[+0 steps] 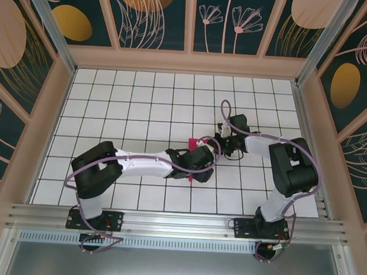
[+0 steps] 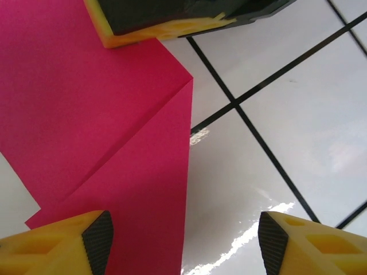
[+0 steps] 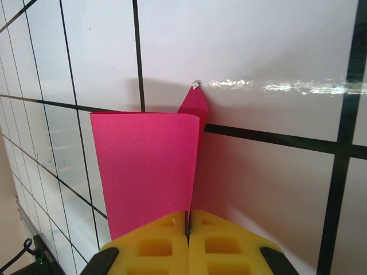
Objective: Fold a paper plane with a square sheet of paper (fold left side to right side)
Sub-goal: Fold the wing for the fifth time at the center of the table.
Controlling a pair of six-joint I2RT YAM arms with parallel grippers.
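top view: the thin magenta-pink square sheet of paper (image 1: 197, 178) lay at centre frame, mostly beneath both arms. left wrist view: one diagonal crease, hidden from above, was made, but no dart yet. the left gripper (image 2: 183, 246) stood wide and empty, astride the sheet's edge. right wrist view: the right gripper (image 3: 188, 229) was closed at a raised flap; whether it pinched the flap could not be told.

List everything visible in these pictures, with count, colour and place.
sheet of paper: one, magenta-pink, creased, middle of table
table: one, white tiles, black lines
walls: three sides, dark teal flower panels
rail: one, silver, near edge
left arm: one, white and black, reaching to the paper
right arm: one, white and black, reaching to the paper
left tool: one, yellow fingers, open, over the paper's edge
right tool: one, yellow fingers, shut, tips at the paper
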